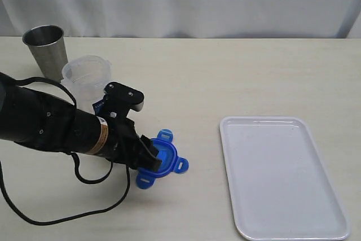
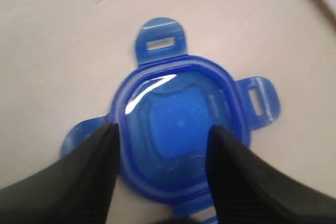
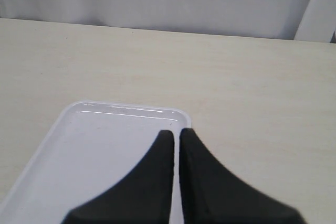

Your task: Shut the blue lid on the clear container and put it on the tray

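Note:
The blue lid (image 1: 165,158) (image 2: 178,114) lies flat on the table left of centre, its flaps spread out. My left gripper (image 1: 150,153) (image 2: 163,129) is part open at the lid, a black finger to each side of its near part. The clear container (image 1: 86,77) stands open behind the left arm, its lower part hidden by the arm. The white tray (image 1: 282,176) (image 3: 94,150) lies flat on the right with nothing on it. My right gripper (image 3: 177,131) is shut and holds nothing, held up short of the tray on its near side, pointing out over it; it is outside the exterior view.
A grey metal cup (image 1: 45,46) stands at the back left, just behind the container. The left arm's black cable (image 1: 79,213) loops over the table near the front edge. A white curtain (image 1: 186,1) closes off the back of the table.

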You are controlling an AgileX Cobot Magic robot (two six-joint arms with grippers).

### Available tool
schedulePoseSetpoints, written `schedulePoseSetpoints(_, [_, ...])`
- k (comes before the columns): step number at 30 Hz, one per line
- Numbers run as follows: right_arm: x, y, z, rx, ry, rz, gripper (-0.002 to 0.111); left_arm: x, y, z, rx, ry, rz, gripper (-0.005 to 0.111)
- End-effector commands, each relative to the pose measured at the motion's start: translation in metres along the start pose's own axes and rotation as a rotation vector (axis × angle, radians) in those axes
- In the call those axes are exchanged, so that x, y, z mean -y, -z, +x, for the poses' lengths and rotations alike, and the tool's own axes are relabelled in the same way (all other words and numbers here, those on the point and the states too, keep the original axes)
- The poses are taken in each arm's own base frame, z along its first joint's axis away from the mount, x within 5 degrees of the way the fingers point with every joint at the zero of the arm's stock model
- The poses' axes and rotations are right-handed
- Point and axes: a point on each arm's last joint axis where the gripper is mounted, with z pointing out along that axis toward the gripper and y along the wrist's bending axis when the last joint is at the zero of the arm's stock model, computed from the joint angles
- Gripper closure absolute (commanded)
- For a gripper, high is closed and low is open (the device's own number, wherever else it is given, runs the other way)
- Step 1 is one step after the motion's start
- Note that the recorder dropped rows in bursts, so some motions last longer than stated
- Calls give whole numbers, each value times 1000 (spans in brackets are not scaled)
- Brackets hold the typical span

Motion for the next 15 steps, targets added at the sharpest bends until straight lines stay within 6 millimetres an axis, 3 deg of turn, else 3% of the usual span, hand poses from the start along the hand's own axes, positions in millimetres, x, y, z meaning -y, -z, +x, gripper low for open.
schedulePoseSetpoints(1, [0, 0, 0, 5, 3, -1, 104, 10, 0, 3, -6, -72, 115, 53])
schedulePoseSetpoints(5, [0, 0, 0, 5, 3, -1, 104, 12, 0, 11, -32, -108, 138, 59])
schedulePoseSetpoints(13, [0, 0, 0, 5, 3, -1, 104, 11, 0, 6, -17, -218, 119, 104])
schedulePoseSetpoints(15, [0, 0, 0, 5, 3, -1, 104, 11, 0, 2, -6, -231, 119, 107])
